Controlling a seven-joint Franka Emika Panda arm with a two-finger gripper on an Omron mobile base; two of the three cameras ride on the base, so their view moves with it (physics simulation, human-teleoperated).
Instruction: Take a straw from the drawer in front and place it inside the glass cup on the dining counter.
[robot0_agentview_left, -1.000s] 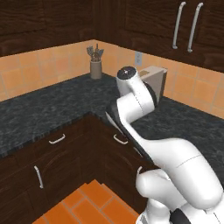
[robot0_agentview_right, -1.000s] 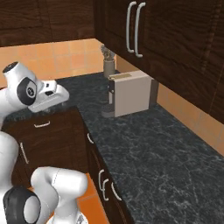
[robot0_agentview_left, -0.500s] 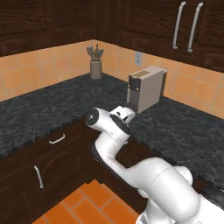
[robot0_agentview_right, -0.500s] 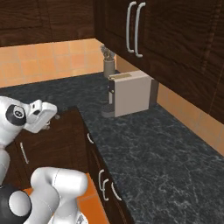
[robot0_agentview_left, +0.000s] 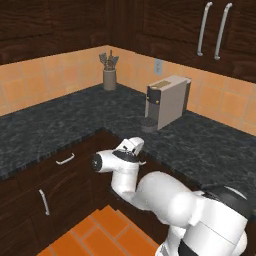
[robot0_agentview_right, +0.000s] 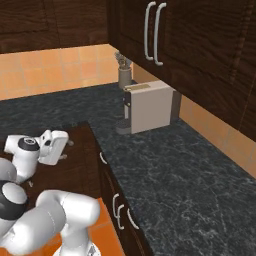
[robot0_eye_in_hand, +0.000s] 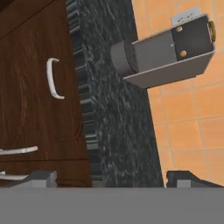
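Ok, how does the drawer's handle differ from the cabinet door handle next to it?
The drawer handle is a short, clearly bowed bar; the door handle is slimmer and nearly straight, cut off at the edge of the hand view. The drawer handle runs at right angles to the door handle. Both are silver, on dark-brown wood fronts.

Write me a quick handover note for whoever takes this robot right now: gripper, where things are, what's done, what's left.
Gripper: open, holding nothing, held close in front of the dark wood cabinet fronts below the black speckled counter.
Drawer: looks shut; its curved silver handle is untouched, off to one side of the gripper in the hand view.
Done: only the approach to the drawer.
Left: grasp the handle, pull the drawer open, take a straw, drive to the dining counter and put it in the glass cup.
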